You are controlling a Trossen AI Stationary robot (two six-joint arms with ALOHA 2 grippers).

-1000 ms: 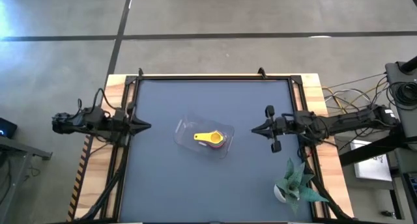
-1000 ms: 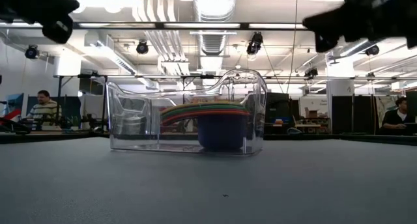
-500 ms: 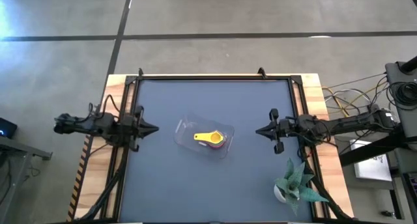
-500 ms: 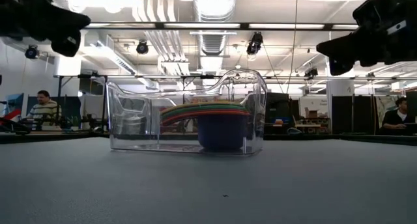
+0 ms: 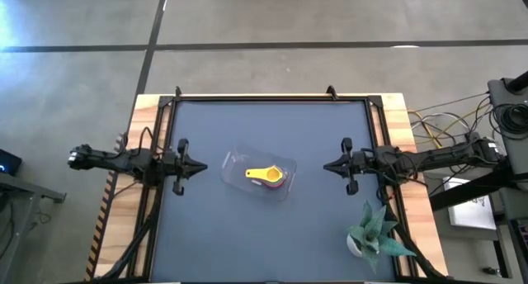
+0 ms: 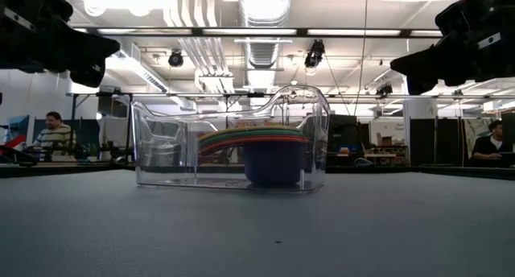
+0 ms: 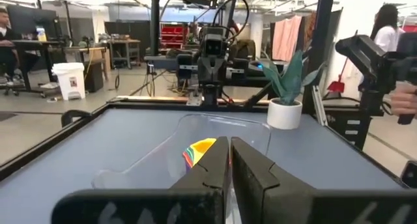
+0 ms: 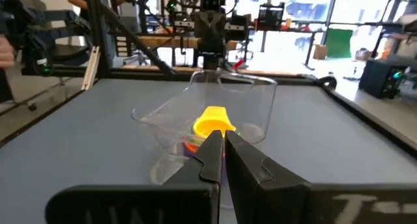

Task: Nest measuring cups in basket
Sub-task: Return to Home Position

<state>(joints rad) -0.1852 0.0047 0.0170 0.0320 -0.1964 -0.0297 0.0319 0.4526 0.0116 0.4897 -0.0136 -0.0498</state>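
Observation:
The clear basket (image 5: 258, 175) stands on the table's middle. The nested measuring cups (image 5: 266, 176) sit inside it, the yellow one on top with its handle toward the left; in the low view the stacked cups (image 6: 267, 152) show dark blue at the bottom and coloured rims above. My left gripper (image 5: 204, 167) hovers shut, left of the basket, pointing at it. My right gripper (image 5: 325, 166) hovers shut, right of the basket, also pointing at it. Both wrist views show the basket (image 7: 195, 152) (image 8: 208, 123) ahead of shut fingers.
A potted green plant (image 5: 375, 233) stands at the table's near right corner, close under the right arm. Black rails frame the table's edges (image 5: 264, 97). People sit at desks in the room beyond (image 6: 55, 134).
My left gripper has moved toward the table's right, closer to the basket, and has sunk a little. My right gripper has drawn back slightly toward the right edge and also sunk a little. The basket and cups have stayed still.

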